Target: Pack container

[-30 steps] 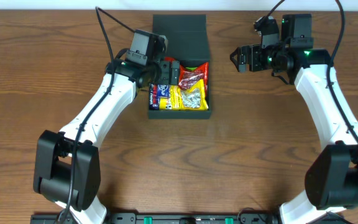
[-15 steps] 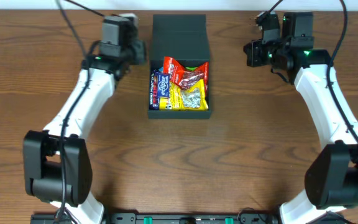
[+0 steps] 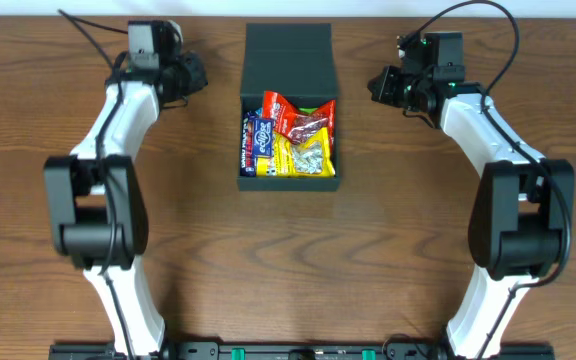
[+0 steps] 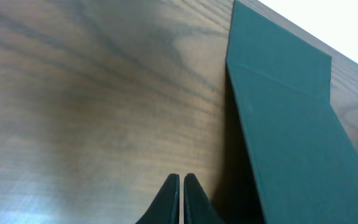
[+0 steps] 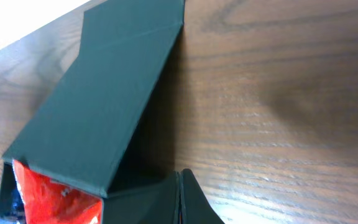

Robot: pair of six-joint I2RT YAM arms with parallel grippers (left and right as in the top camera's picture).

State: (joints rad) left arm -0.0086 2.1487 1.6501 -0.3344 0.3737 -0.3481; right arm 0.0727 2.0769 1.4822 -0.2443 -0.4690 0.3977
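The dark teal container sits mid-table with its flap lid folded open toward the back. Inside lie a blue packet, a red packet and a yellow packet. My left gripper hovers left of the lid, shut and holding nothing. In the left wrist view its tips meet over bare wood, with the lid to the right. To the right of the lid my right gripper is shut and empty. The right wrist view shows its tips beside the lid and red packet.
Brown wooden table all round the container. Both arms reach up along the sides of the table from bases at the front edge. The table's back edge runs just behind the lid.
My left gripper has pulled out of the container, gone left and back, and shut empty. My right gripper has shut too and shifted slightly towards the lid.
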